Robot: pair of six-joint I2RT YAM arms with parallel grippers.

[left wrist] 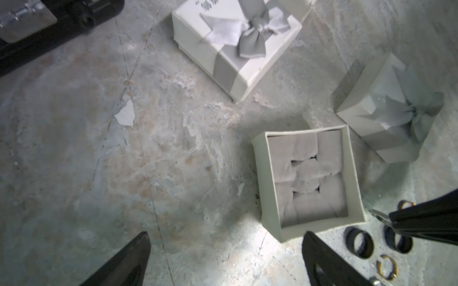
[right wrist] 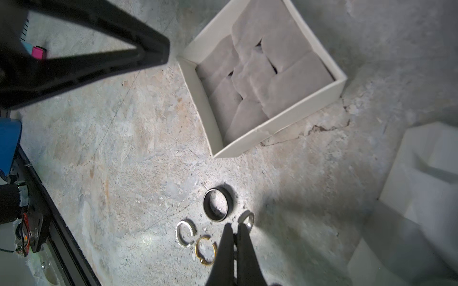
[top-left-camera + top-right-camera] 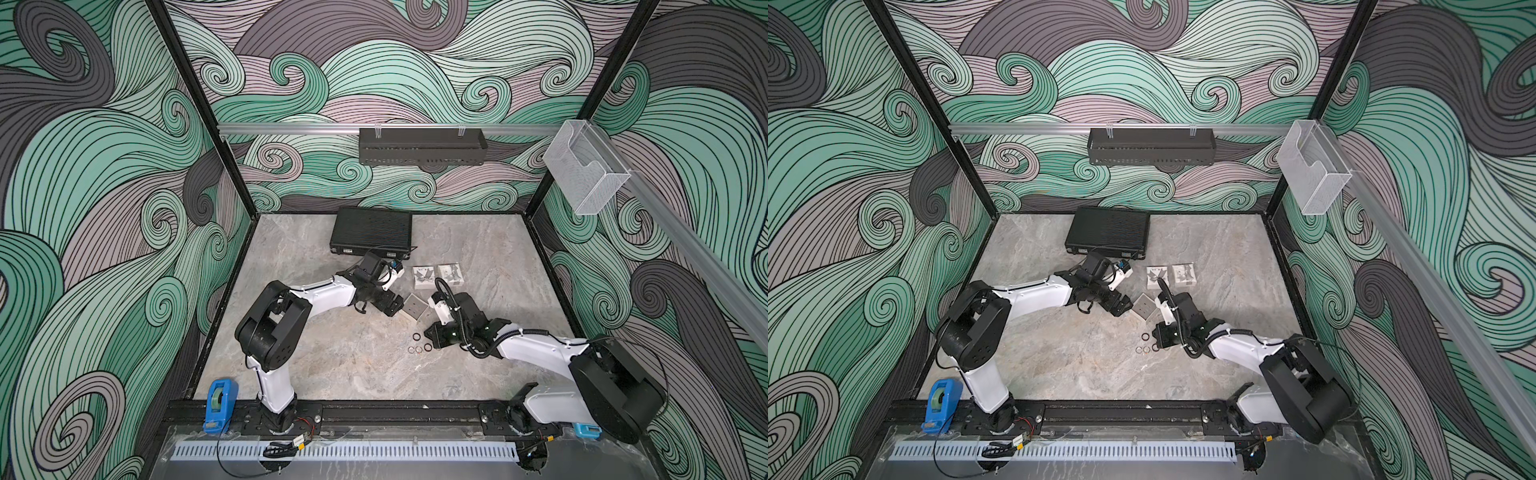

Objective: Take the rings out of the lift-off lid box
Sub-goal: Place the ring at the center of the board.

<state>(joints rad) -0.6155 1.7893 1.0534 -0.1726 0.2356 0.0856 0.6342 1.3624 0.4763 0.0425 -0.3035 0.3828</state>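
The lift-off lid box stands open between both arms, and its grey cushion shows no ring in it. Several rings lie on the table in front of it: a black band, a studded silver one and a gold one. My right gripper is shut, low over them, its tips holding a thin silver ring. My left gripper is open over bare table, one finger by the box's corner.
Two white ribboned boxes or lids sit just behind the open box. A black case lies at the back. A blue tape dispenser stands on the front rail at the left.
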